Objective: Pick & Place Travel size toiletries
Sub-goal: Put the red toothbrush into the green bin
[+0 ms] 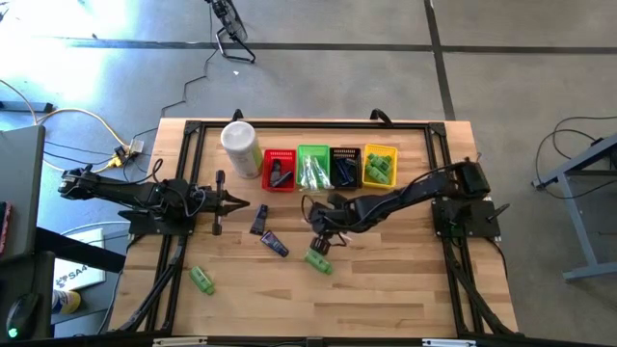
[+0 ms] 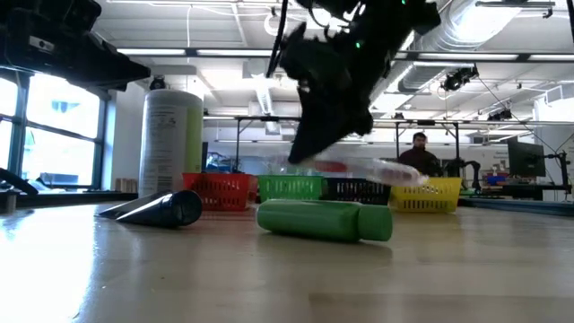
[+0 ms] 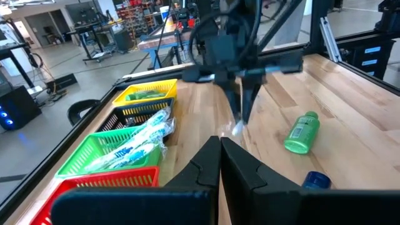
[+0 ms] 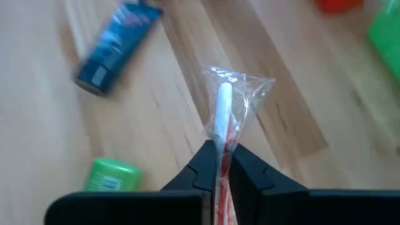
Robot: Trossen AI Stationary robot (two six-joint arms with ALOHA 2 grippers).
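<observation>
Right gripper (image 4: pixel 219 164) clamps clear-wrapped white-and-red stick (image 4: pixel 223 112); left gripper (image 3: pixel 220 164) closed, empty

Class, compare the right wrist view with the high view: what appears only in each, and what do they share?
Only the right wrist view shows the clear-wrapped stick pinched between the shut jaws of the right gripper. Only the high view shows the left gripper, the white canister, the black and yellow baskets, and a second green bottle on the table. Both show the green bottle and a dark tube near the right gripper.
</observation>
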